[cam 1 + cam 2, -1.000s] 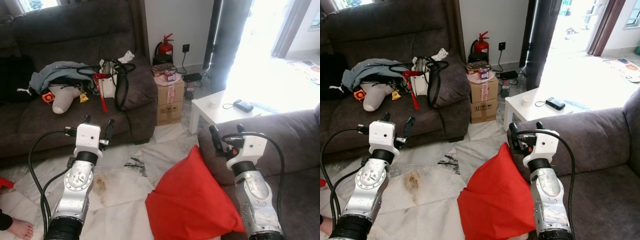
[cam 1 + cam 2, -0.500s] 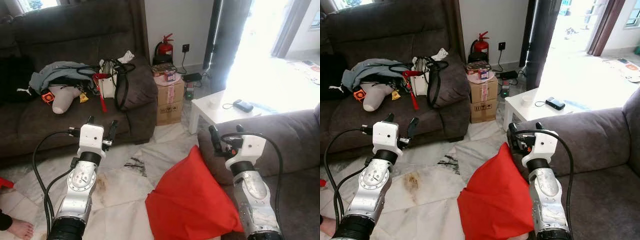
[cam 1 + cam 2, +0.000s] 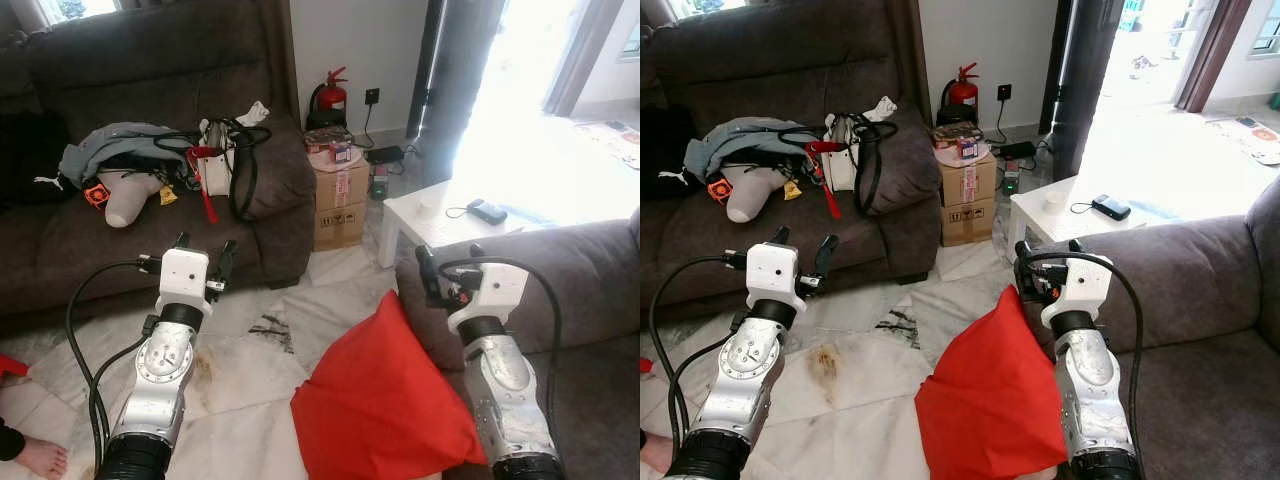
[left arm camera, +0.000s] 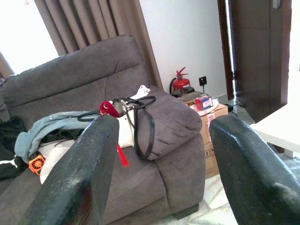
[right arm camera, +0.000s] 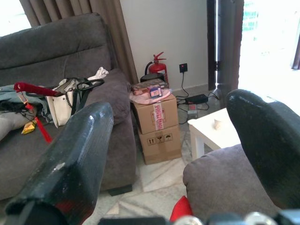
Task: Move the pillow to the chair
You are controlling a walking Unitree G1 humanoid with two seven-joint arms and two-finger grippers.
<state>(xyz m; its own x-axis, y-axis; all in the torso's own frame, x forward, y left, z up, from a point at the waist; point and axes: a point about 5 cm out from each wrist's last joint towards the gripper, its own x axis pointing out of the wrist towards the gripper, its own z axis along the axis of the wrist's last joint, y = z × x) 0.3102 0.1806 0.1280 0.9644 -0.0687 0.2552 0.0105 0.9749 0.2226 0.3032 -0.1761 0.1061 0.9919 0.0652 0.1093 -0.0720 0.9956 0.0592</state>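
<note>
1 red pillow (image 3: 385, 400) on floor | 2 grippers: left gripper (image 3: 200, 255) wide, right gripper (image 3: 447, 262) wide

The red pillow (image 3: 385, 400) runs off the near edge of the frame, and its right side is tucked behind the right arm (image 3: 505, 390), so its full shape is anyone's guess. A bare foot (image 3: 35, 455) at the near left corner is all you get of a person. The chair (image 3: 600, 300) is cut off on the right. The small dark gadget (image 3: 486, 211) on the white table (image 3: 425, 225) is too tiny to identify.
</note>
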